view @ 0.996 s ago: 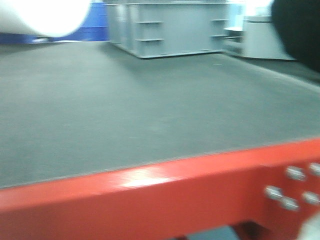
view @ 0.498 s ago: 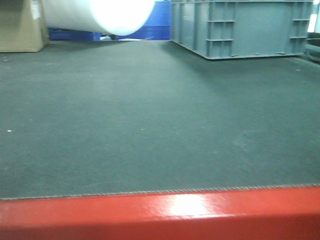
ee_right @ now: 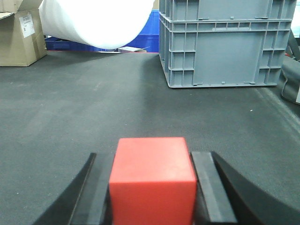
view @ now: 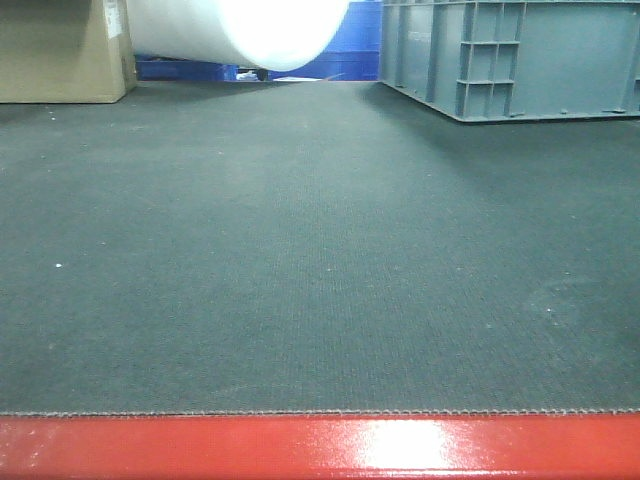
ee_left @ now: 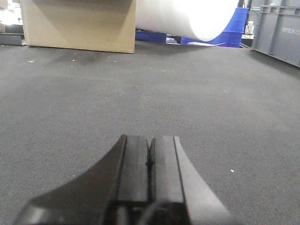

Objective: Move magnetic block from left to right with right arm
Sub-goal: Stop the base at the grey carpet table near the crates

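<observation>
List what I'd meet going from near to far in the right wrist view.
Nearest, the small bright-red matte cube held in the right pincer → bare dark grey textured mat → large grey ribbed plastic crate, right of centre at the far end.

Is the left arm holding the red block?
No, the left end effector is shut with nothing in it, while the red block sits between the fingers of the right end effector.

top: dark grey mat [view: 300, 250] is covering glossy red-rimmed table [view: 150, 450] | load: grey ribbed plastic crate [view: 520, 55] (far right), brown cardboard box [view: 55, 50] are sitting on it
</observation>
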`<control>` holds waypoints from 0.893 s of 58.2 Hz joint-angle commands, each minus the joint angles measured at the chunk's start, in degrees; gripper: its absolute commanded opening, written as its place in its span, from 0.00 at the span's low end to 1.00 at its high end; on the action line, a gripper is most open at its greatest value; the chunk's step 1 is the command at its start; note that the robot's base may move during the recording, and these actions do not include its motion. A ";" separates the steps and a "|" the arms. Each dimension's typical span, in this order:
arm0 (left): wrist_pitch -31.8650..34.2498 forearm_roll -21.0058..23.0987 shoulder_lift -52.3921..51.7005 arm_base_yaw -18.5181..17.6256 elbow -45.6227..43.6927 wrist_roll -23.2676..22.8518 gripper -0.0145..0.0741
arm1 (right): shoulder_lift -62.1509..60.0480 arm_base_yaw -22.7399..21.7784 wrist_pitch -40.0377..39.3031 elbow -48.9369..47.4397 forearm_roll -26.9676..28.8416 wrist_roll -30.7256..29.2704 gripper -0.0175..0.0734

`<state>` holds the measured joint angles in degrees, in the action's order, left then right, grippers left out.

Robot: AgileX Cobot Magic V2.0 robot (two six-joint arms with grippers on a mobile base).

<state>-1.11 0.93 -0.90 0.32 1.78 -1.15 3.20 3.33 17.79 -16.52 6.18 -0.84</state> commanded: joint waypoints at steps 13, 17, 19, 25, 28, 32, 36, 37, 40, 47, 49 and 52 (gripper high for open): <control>4.73 0.36 -0.36 0.10 0.59 -0.06 0.03 | 0.68 -0.23 -5.04 -1.64 -0.32 -0.18 0.51; 4.73 0.36 -0.36 0.10 0.59 -0.06 0.03 | 0.68 -0.23 -5.04 -1.64 -0.32 -0.18 0.51; 4.73 0.36 -0.36 0.10 0.59 -0.06 0.03 | 0.68 -0.23 -5.04 -1.64 -0.32 -0.18 0.51; 4.73 0.36 -0.36 0.10 0.59 -0.06 0.03 | 0.68 -0.23 -5.04 -1.64 -0.32 -0.18 0.51; 4.73 0.36 -0.36 0.10 0.59 -0.06 0.03 | 0.68 -0.23 -5.04 -1.64 -0.32 -0.18 0.51; 4.73 0.36 -0.36 0.10 0.59 -0.06 0.03 | 0.68 -0.23 -5.04 -1.64 -0.32 -0.18 0.51; 4.73 0.36 -0.36 0.10 0.59 -0.06 0.03 | 0.68 -0.23 -5.04 -1.64 -0.32 -0.18 0.51; 4.73 0.36 -0.36 0.10 0.59 -0.06 0.03 | 0.68 -0.23 -5.04 -1.64 -0.32 -0.18 0.51; 4.73 0.36 -0.36 0.10 0.59 -0.06 0.03 | 0.68 -0.23 -5.04 -1.64 -0.32 -0.18 0.51; 4.73 0.36 -0.36 0.10 0.59 -0.06 0.03 | 0.68 -0.23 -5.23 -1.64 -0.32 -0.18 0.51; 4.73 0.36 -0.36 0.10 0.59 -0.06 0.03 | 0.68 -0.23 -5.23 -1.64 -0.32 -0.18 0.51; 4.73 0.36 -0.36 0.10 0.59 -0.06 0.03 | 0.68 -0.23 -4.97 -1.64 -0.32 -0.18 0.51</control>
<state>-1.11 0.93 -0.90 0.32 1.78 -1.15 3.20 3.33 17.79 -16.52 6.18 -0.84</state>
